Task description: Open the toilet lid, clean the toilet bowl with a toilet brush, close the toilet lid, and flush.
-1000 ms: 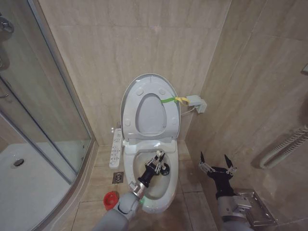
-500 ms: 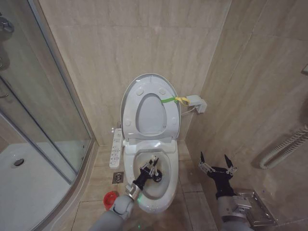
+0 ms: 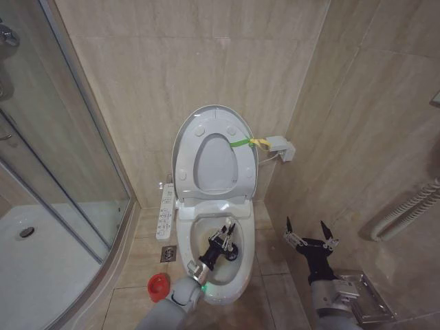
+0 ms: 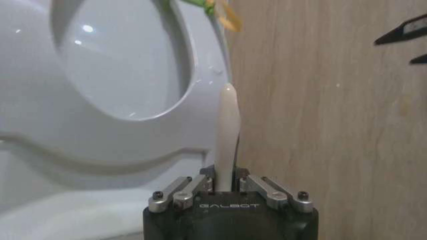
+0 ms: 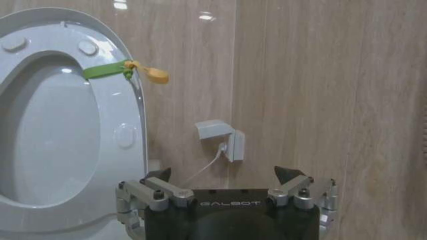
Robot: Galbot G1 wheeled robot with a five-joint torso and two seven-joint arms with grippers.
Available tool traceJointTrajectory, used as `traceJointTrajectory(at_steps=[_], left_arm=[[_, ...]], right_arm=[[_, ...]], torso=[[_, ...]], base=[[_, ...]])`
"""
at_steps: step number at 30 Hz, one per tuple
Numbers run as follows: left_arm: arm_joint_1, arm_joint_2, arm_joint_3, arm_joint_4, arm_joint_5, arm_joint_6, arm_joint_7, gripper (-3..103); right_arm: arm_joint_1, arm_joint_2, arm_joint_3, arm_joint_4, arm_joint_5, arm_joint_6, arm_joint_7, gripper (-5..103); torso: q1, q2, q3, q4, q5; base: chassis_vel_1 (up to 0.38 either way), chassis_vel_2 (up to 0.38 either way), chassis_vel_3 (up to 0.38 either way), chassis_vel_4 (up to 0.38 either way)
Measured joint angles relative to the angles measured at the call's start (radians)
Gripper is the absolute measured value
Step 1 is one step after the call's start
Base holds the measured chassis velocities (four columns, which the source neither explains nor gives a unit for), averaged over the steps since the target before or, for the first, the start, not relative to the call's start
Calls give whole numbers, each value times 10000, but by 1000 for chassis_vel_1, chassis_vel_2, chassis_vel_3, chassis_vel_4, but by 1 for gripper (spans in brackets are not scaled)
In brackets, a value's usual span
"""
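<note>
The toilet lid (image 3: 214, 161) stands raised against the wall, with a green-and-yellow strap (image 3: 247, 143) tied at its edge. Below it the white toilet bowl (image 3: 240, 271) lies uncovered. My left gripper (image 3: 223, 237) reaches down inside the bowl, shut on the thin white handle of the toilet brush (image 4: 227, 125); the dark brush head shows just beside the gripper. In the left wrist view the gripper (image 4: 225, 182) holds the handle upright in front of the lid (image 4: 120, 65). The brush's red base (image 3: 159, 285) sits on the floor left of the bowl. My right gripper (image 3: 309, 235) hangs open to the right of the toilet.
A white button panel (image 3: 165, 212) runs along the bowl's left side, above a floor drain (image 3: 169, 254). The glass shower enclosure (image 3: 62, 172) and its tray take up the left. A wall box (image 3: 280, 148), a hose (image 3: 405, 210) and a metal rack (image 3: 364, 295) are on the right.
The left gripper with the brush slid left and nearer inside the bowl, then back a little to the right. The right arm has stayed still.
</note>
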Motion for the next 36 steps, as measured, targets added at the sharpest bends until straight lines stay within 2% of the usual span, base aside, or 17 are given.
traceJointTrajectory(at_steps=[4, 8, 13, 21, 27, 31, 36], left_arm=[[-173, 262, -245, 162, -34, 8, 24, 17], [-317, 352, -334, -164, -92, 19, -54, 17], [-345, 38, -134, -487, -90, 6, -178, 17], [-246, -480, 147, 190, -158, -93, -120, 17], [-245, -65, -46, 465, -231, -133, -143, 17], [-367, 237, -317, 48, -260, -145, -352, 17], [-405, 125, -266, -315, -254, -252, -349, 17]], right_arm=[[0, 0, 0, 0, 0, 0, 0, 100], [0, 0, 0, 0, 0, 0, 0, 100], [0, 0, 0, 0, 0, 0, 0, 100], [0, 0, 0, 0, 0, 0, 0, 100], [0, 0, 0, 0, 0, 0, 0, 100], [0, 0, 0, 0, 0, 0, 0, 100], [0, 1, 0, 0, 0, 0, 0, 100]], torso=[[0, 0, 1, 1, 0], [0, 0, 0, 1, 0], [0, 0, 0, -1, 0], [0, 0, 0, 0, 1], [-1, 0, 0, 2, 1], [0, 0, 0, 2, 2], [0, 0, 0, 0, 2]], base=[[0, 0, 0, 0], [0, 0, 0, 0], [0, 0, 0, 0], [0, 0, 0, 0], [0, 0, 0, 0], [0, 0, 0, 0], [0, 0, 0, 0]])
